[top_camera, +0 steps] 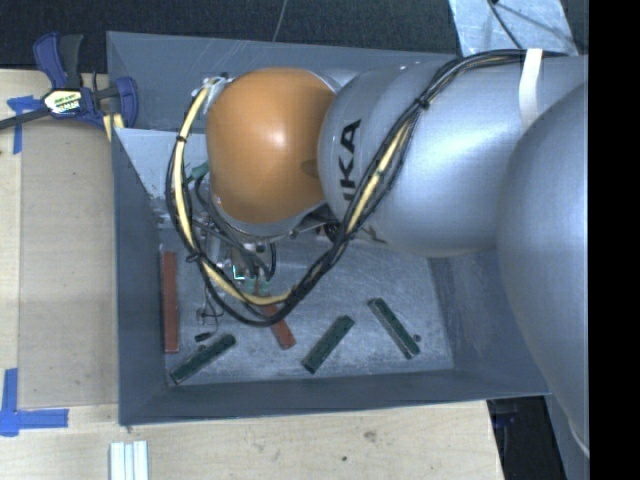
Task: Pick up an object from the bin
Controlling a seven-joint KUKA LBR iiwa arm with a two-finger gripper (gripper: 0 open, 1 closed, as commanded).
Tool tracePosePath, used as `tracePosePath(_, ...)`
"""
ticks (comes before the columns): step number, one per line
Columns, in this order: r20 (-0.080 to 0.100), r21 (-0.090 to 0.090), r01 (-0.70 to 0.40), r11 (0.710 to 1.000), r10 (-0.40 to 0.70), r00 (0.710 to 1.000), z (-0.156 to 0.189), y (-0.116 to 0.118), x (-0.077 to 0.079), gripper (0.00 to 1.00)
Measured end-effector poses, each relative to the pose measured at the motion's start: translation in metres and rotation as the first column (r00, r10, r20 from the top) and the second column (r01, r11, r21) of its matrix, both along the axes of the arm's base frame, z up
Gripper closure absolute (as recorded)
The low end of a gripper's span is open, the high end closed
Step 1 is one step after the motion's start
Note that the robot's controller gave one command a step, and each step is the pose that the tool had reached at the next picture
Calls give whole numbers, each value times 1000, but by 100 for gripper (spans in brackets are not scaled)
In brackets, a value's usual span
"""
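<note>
Nearest loose thing: a short red-brown piece [285, 335], lying on the floor of the bin [300, 396] just below the end effector [238, 268] and slightly to the view's right of it, one end tucked under the black cables [300, 290]. Runs diagonally, upper left to lower right, so roughly straight away from the end effector. Not touching it as far as can be seen, and not held.

Also near: a dark green strip [203, 358], below the end effector and a little to the view's left, tilted with the right end higher. To the view's left of the end effector, a long red-brown stick [170, 303], upright in the view, close along the left wall. Farther off, to the lower right of the end effector, a green strip [328, 344] slanting up to the right, and past it a paler green strip [395, 328] slanting down to the right.

End effector itself: low over the floor, beneath the orange cover [265, 143], wrapped in cables. Cannot tell whether apart or together.

By judgement: calls for a small shift down and right in the view to centre on the short red-brown piece, closing across the diagonal, not along it. Risks snagging the cables over the near end.
</note>
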State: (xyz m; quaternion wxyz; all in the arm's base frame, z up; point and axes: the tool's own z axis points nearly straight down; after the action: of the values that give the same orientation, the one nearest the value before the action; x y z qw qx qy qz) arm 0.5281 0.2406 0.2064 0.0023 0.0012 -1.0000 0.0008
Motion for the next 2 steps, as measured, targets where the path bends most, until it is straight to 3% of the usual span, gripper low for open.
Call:
tracePosePath(1, 7, 3, 3, 1000, -3, 1000, 4, -1, 2, 0)
tracePosePath(2, 3, 2, -490, 872, 490, 872, -44, -12, -31, 0)
